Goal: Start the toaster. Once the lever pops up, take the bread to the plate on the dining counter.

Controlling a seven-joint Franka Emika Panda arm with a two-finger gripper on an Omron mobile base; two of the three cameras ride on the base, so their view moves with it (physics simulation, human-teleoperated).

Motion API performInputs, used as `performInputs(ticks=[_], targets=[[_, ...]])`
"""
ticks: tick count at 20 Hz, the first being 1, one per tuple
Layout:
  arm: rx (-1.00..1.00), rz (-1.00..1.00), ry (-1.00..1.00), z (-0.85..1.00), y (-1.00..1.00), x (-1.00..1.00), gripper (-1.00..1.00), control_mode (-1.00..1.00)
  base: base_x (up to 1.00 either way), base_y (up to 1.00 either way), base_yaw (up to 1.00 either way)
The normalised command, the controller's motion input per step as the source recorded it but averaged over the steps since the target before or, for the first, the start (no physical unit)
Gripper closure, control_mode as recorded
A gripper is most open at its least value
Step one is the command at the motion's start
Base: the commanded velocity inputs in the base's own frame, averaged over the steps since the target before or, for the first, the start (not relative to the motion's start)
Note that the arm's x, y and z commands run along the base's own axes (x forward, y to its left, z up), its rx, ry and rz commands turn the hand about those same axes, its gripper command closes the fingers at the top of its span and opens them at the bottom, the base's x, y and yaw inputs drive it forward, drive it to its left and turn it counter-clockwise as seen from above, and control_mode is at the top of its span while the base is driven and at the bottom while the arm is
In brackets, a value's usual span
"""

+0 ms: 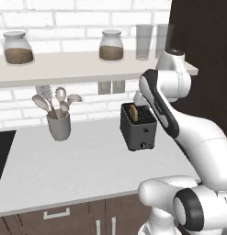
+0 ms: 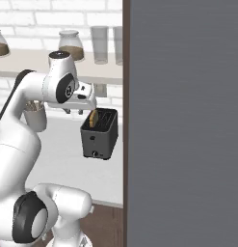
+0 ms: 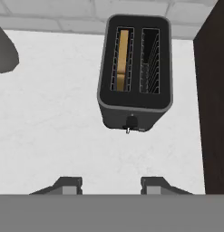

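The toaster stands on the white counter ahead of the claw, which hangs in front of it and looks straight down, its two dark tips spread wide with nothing between them. Ahead of the tips, the bread sits upright in one of the toaster's two slots, the one on the claw's left in the hand view; the slot beside it shows just its wire rack. The small knob low on the toaster's front faces toward the tips. In the left base view the bread pokes slightly above the toaster. Off to the claw's left on the same counter, well apart from the toaster, stands a grey utensil cup holding spoons, against the brick wall. A dark cabinet side rises close on the claw's right.
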Motion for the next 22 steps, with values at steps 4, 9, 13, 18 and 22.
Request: performInputs(ticks=[4,9,13,18,22], targets=[[0.0,0.0,0.0,-0.13,0.0,0.0,-1.0,-1.0,0.0,0.0,0.0],[0.0,0.0,0.0,-0.34,0.0,0.17,-1.0,-1.0,0.0,0.0,0.0],[0.0,0.0,0.0,-0.45,0.0,0.32,-1.0,-1.0,0.0,0.0,0.0],[0.0,0.0,0.0,-0.43,0.0,0.27,-1.0,-1.0,0.0,0.0,0.0],[0.0,0.0,0.0,-0.65,0.0,0.34,-1.0,-1.0,0.0,0.0,0.0]])
